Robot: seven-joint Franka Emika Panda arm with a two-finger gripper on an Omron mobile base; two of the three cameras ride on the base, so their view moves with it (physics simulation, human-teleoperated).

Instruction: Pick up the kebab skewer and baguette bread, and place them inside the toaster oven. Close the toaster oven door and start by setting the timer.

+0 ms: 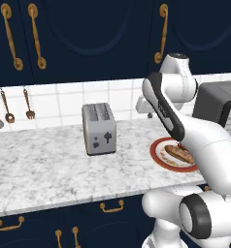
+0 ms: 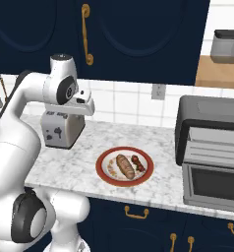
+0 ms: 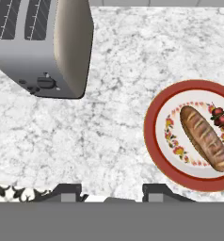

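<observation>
A red-rimmed plate (image 2: 102, 165) on the marble counter carries the golden-brown baguette bread (image 2: 124, 166) and, just to its right, the small red and brown kebab skewer (image 2: 137, 163). In the hand view the baguette bread (image 3: 205, 138) and kebab skewer (image 3: 222, 117) lie on the plate (image 3: 151, 127) at the right. My gripper (image 3: 112, 192) hangs high over bare counter, left of the plate, open and holding nothing. From the right base view the gripper (image 2: 82, 106) is near the toaster. The toaster oven (image 2: 207, 115) stands at the right, its door (image 2: 212, 184) folded down with the rack showing.
A silver two-slot toaster (image 1: 99, 128) stands on the counter left of the plate, close under my hand (image 3: 43, 42). Utensils (image 1: 9, 109) hang on the tiled wall at far left. Dark cabinets with brass handles run above and below the counter.
</observation>
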